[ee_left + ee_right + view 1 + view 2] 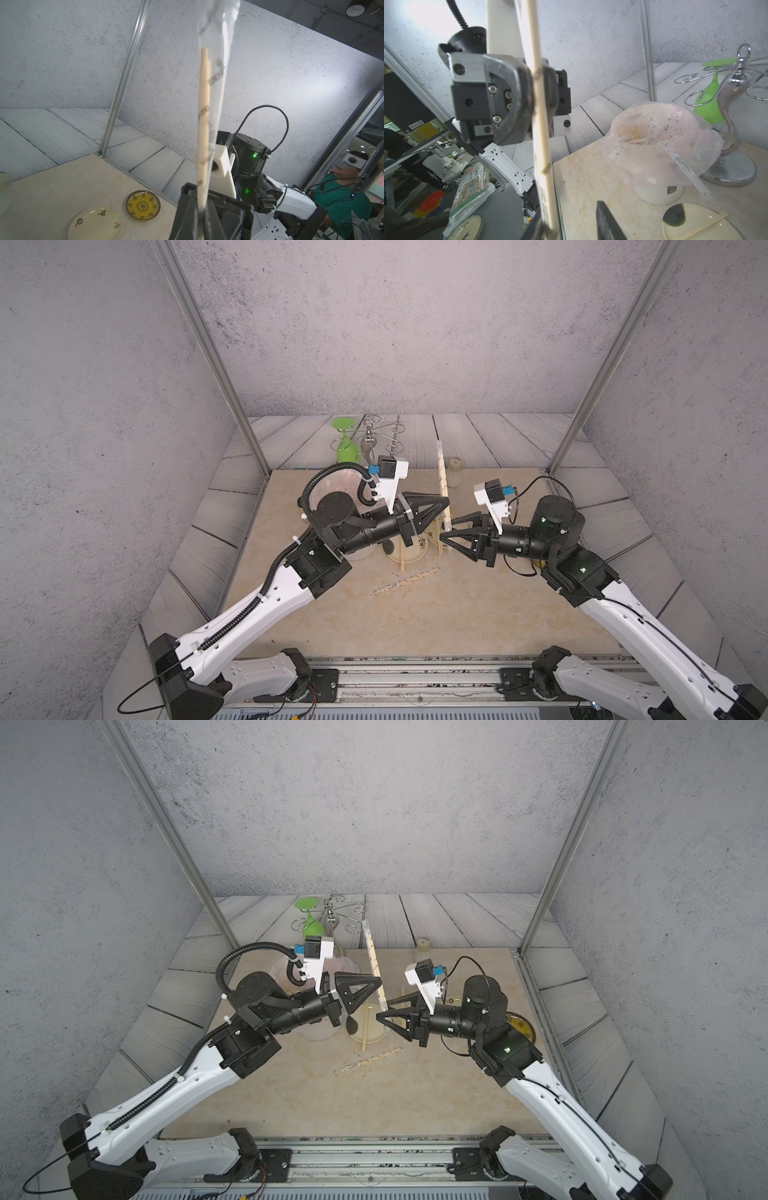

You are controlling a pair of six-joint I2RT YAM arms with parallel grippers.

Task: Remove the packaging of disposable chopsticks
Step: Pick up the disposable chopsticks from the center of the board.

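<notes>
While the left gripper (447, 500) was pinched tight on an upright sleeve (441, 472) with its chopsticks (204, 124) inside, and the right gripper (446, 529) stood part-open around the lower end, two bare pairs (702, 226) lay on the plates (699, 214), so I judged the unwrapping under way, not finished.

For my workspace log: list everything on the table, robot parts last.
held sleeve: one, clear, printed, upright between the pincers
chopsticks: one pair, tan, inside the held sleeve
wrapped pair: one, clear over tan, flat near the cream plates
bare chopsticks: two pairs, tan, on two of the cream plates
cream plates: three, cream, dark motifs, centre
yellow plate: one, yellow, right of the cream plates
bin: one, white, pinkish liner, rear left
rack: one, silver, rear left
glass: one, green, hanging inverted on the rack
jar: one, clear, pale lid, rear
left pincer: one, black, shut on the held sleeve
right pincer: one, black, jaws apart about the sleeve's lower end
</notes>
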